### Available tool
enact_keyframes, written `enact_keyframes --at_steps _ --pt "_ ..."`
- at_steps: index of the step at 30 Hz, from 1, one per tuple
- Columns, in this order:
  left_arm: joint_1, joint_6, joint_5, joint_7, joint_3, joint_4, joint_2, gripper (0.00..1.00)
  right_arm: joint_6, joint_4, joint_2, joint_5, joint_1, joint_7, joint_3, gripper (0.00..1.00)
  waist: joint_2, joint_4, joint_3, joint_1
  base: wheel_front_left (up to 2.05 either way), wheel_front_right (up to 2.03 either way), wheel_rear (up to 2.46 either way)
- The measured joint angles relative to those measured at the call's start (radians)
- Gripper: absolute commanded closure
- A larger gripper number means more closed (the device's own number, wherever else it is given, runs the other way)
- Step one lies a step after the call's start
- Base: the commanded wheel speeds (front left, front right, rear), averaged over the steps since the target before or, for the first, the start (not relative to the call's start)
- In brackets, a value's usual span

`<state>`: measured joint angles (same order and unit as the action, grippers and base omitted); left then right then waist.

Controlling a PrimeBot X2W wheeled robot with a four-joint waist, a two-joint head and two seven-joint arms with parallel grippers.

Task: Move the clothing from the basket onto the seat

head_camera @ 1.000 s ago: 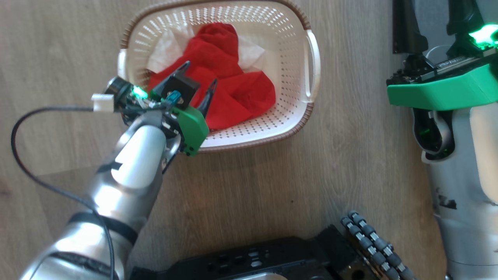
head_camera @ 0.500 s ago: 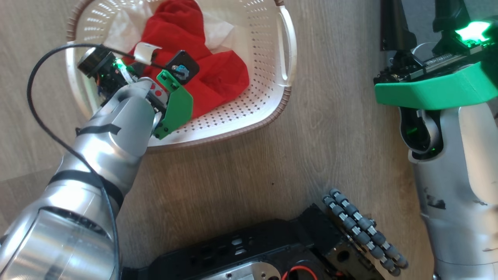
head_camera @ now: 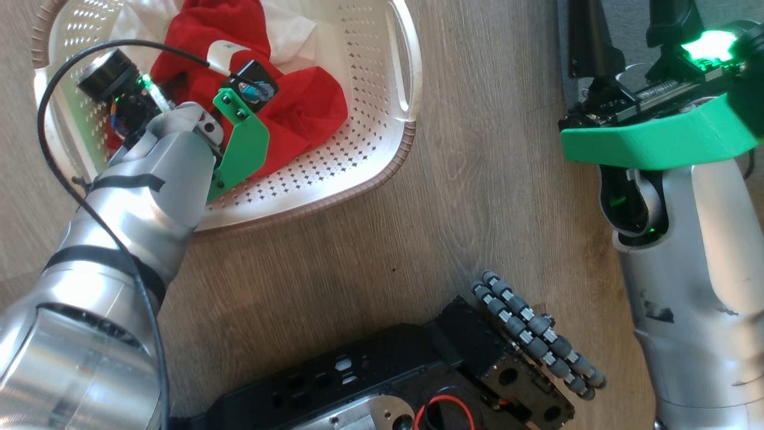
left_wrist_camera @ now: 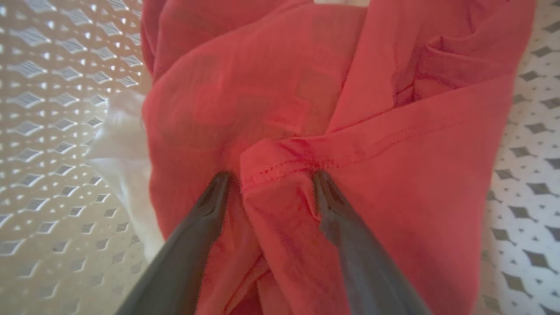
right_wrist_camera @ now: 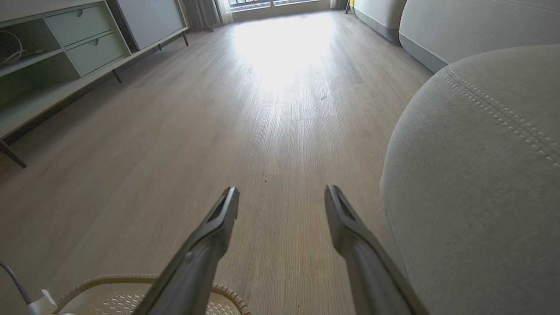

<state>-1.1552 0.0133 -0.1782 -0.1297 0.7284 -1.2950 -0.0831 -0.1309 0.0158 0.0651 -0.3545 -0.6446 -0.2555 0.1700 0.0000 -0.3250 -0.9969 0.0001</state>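
**Laundry pick-up:** The robot's left tool is hanging inside the basket. Its two dark fingers are standing wide apart and straddling a stitched hem fold of the red garment. Both fingertips are pressing into the cloth, one on each side of the fold, but the jaws are not clamping it, and the fabric is lying loose between them.

In the head view the silver left forearm is slanting over the basket's near rim, with its green wrist bracket covering part of the garment. The red garment is lying crumpled in the middle of the basket. A white piece of fabric is peeking out from under it toward the far wall. The basket is sitting on the wooden floor, up and to the left of the robot's black base.

The right tool is hanging well apart from the basket, its fingers spread wide, holding nothing and pointing along the floor. In the right wrist view the light grey seat, with its rounded corner and stitched seam, is bulging just beside the tool's right finger. The basket's brown rim is showing at that view's bottom edge, and a low cabinet with drawers is standing along the left wall.
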Motion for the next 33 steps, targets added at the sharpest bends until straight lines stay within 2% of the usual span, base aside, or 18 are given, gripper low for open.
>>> enact_keyframes --at_steps 7,8,9,10,18,22,28,33 --pt "0.0 0.0 0.003 -0.012 0.012 -0.002 -0.008 0.0 0.0 -0.017 -0.002 0.0 0.001 0.0 -0.013 0.0 0.0 0.003 -0.017 0.0 0.0 0.0 0.0" --pt "0.0 0.0 0.004 -0.009 0.013 -0.002 -0.008 0.03 0.0 -0.017 -0.002 0.0 0.001 0.0 -0.015 0.0 0.0 0.005 -0.019 0.0 0.0 0.0 0.0" --pt "0.0 0.0 0.006 -0.009 0.012 -0.002 -0.007 0.62 0.0 -0.017 -0.002 0.0 0.001 0.0 -0.016 0.0 0.0 0.006 -0.021 0.0 0.0 0.0 0.0" --pt "0.0 0.0 0.017 0.001 0.01 -0.002 -0.007 1.0 0.0 -0.017 -0.002 0.0 0.001 0.0 -0.017 0.0 0.0 0.008 -0.022 0.0 0.0 0.0 0.0" --pt "0.0 -0.014 0.054 0.108 0.007 -0.003 0.001 1.0 0.0 -0.014 -0.002 0.0 -0.015 0.0 -0.021 0.0 0.0 0.014 -0.007 0.0 0.0 0.0 0.0" --pt "0.012 -0.016 0.114 0.189 -0.026 0.002 0.022 1.0 0.0 -0.002 -0.001 0.012 -0.026 0.0 -0.031 0.0 0.0 0.031 0.025 0.0 0.0 0.0 0.0" --pt "0.055 0.01 0.198 0.275 -0.057 0.019 0.035 1.0 0.0 0.022 0.026 0.021 -0.024 0.0 -0.031 0.0 0.0 0.075 0.103 -0.0001 0.0 0.0 0.0" --pt "0.125 0.029 0.295 0.324 -0.049 0.112 0.039 1.0 0.0 0.049 0.053 0.029 -0.018 0.0 -0.025 0.0 0.0 0.116 0.182 -0.0001 0.0 0.0 0.0"
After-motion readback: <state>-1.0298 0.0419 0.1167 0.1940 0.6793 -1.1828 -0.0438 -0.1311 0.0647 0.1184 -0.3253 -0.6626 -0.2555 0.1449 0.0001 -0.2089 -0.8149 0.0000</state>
